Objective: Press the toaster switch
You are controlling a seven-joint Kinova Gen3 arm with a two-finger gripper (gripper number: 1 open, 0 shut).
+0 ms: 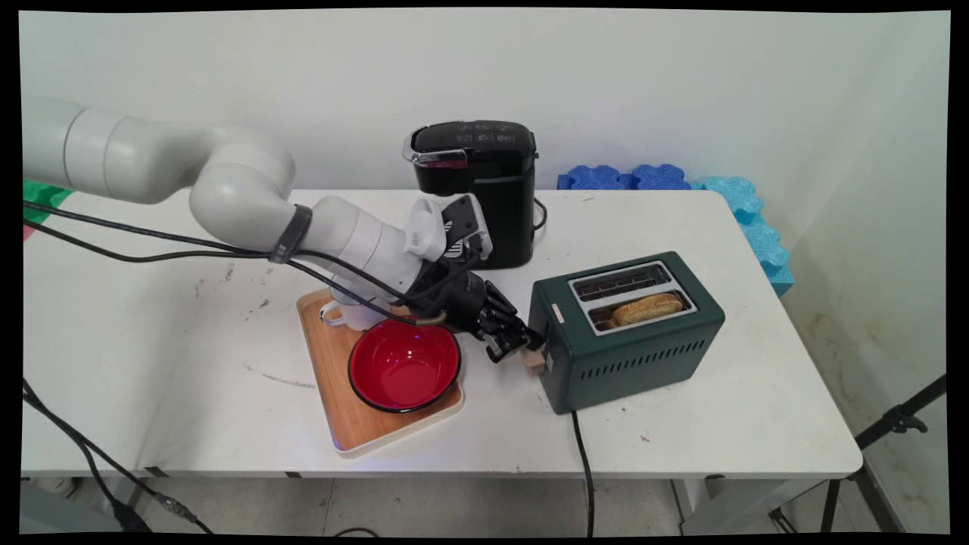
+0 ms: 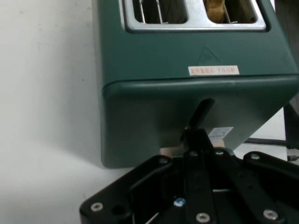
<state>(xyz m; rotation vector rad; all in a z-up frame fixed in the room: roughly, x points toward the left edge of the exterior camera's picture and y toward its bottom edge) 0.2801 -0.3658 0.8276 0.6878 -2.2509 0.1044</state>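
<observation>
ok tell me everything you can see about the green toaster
The toaster is a dark green, matte, boxy two-slot model with a silvery top plate and a row of vent slits along its long side. It stands upright on the white table, right of the wooden tray. One slot holds a browned piece of bread; the other is empty. A black cord runs off the table's front edge. The gripper is at its light-coloured lever on the end face.

A: What stands on the white desk?

B: A dark green 2-slot toaster, with toast in its nearer slot and a black cord hanging over the front edge.

A: And to its left?

B: A wooden tray carrying a red bowl and a white mug. Behind stands a black coffee machine. Blue foam mats lean at the wall.
</observation>
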